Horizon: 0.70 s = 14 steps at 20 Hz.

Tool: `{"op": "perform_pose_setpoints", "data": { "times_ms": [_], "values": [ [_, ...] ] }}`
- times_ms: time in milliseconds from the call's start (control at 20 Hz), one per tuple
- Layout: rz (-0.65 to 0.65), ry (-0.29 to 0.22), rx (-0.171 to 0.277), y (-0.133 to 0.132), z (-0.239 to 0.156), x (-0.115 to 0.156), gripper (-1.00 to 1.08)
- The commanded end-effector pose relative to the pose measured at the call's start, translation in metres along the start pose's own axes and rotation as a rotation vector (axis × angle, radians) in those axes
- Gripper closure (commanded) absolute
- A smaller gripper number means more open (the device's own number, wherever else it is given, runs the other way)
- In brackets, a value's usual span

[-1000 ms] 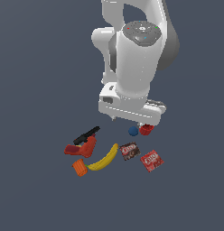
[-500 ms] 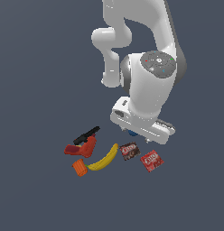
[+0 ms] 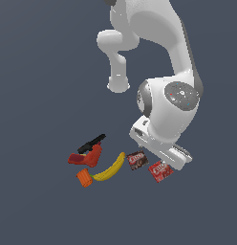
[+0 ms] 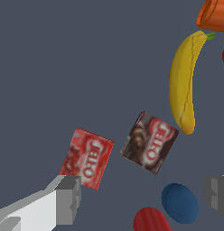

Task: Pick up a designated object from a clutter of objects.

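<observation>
The designated object, a bright-red flat box (image 4: 86, 157) with a white logo, lies on the grey floor; it also shows in the exterior view (image 3: 160, 171). My gripper (image 4: 141, 196) is open and empty above the clutter, apart from everything. One finger (image 4: 66, 198) shows beside the red box and the other (image 4: 217, 191) past the blue ball (image 4: 179, 203). The darker brown box (image 4: 150, 142) lies between the red box and the banana (image 4: 182, 83). The red cup (image 4: 152, 221) is beside the ball. In the exterior view the arm's hand (image 3: 161, 150) hangs just above the boxes and hides the ball and cup.
The orange cylinder (image 3: 84, 177) and the red-and-black drill (image 3: 89, 152) lie at the exterior view's left of the banana (image 3: 110, 168). The brown box (image 3: 137, 160) sits between the banana and the red box. The floor is plain dark grey.
The arm has swung down and toward the exterior view's right, over the two boxes. It now covers the blue ball and red cup. No object has moved.
</observation>
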<state>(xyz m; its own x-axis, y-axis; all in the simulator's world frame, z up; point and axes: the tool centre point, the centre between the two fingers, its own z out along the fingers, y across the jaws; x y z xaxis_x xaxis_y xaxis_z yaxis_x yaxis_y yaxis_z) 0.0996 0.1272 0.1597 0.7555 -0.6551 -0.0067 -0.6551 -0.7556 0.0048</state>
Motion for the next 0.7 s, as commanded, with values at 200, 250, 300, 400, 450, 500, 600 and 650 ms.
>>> {"op": "perform_pose_setpoints", "data": {
  "times_ms": [200,250,300,400,450,500,600,650],
  "values": [
    [0.133,0.003,0.002,-0.026,0.033,-0.009,-0.92],
    [0.153,0.003,0.002,-0.029,0.039,-0.010,-0.92],
    [0.173,0.003,0.003,-0.033,0.044,-0.012,-0.92],
    [0.210,0.004,0.003,-0.040,0.054,-0.015,-0.92],
    [0.227,0.004,0.003,-0.043,0.058,-0.017,-0.92],
    [0.243,0.004,0.004,-0.045,0.063,-0.018,-0.92],
    [0.272,0.005,0.004,-0.050,0.070,-0.021,-0.92],
    [0.285,0.005,0.004,-0.052,0.074,-0.022,-0.92]
  ]
}}
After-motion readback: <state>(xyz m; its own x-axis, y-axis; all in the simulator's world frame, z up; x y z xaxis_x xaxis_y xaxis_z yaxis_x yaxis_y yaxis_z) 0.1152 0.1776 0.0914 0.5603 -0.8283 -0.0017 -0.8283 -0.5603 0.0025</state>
